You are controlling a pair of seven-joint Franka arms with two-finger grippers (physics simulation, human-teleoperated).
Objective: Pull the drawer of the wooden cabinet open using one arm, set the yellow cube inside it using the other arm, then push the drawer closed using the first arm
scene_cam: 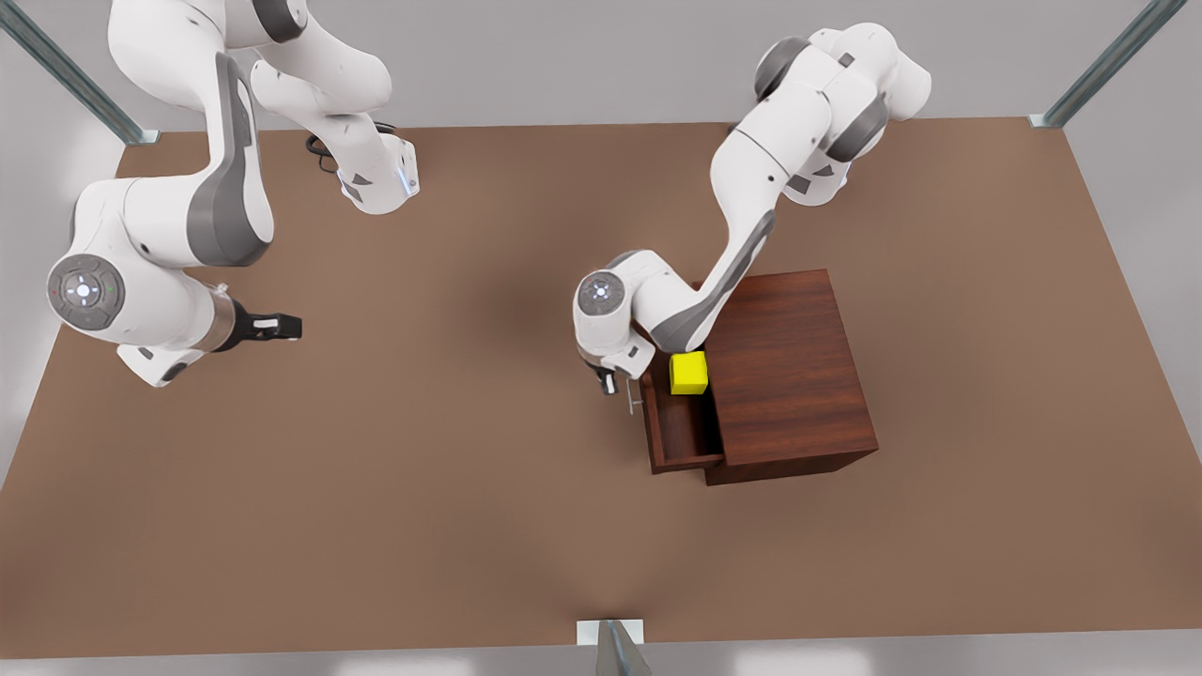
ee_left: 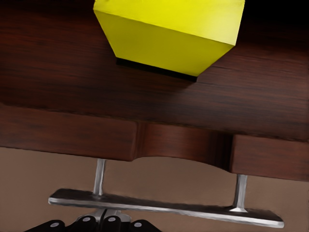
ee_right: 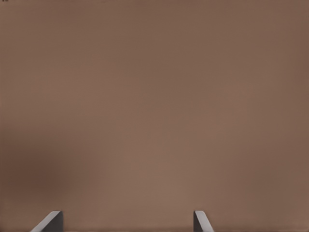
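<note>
The wooden cabinet (scene_cam: pixel 789 376) stands on the front view's right half of the table. Its drawer (scene_cam: pixel 681 432) is pulled out toward the front view's left. The yellow cube (scene_cam: pixel 688 374) rests inside it, at the far end against the cabinet. In the left wrist view the yellow cube (ee_left: pixel 169 34) sits on the drawer's floor beyond the drawer front (ee_left: pixel 67 133). My left gripper (scene_cam: pixel 612 383) is at the silver handle (ee_left: pixel 164 209), its fingers (ee_left: pixel 87 223) closed together on the bar near one post. My right gripper (scene_cam: pixel 291 326) hangs open over bare table far to the front view's left.
The brown table (scene_cam: pixel 451 488) stretches wide around the cabinet. Metal frame posts (scene_cam: pixel 75 75) stand at its far corners and one bracket (scene_cam: pixel 610 643) sits at the near edge. The left arm's elbow (scene_cam: pixel 714 282) leans over the cabinet's far corner.
</note>
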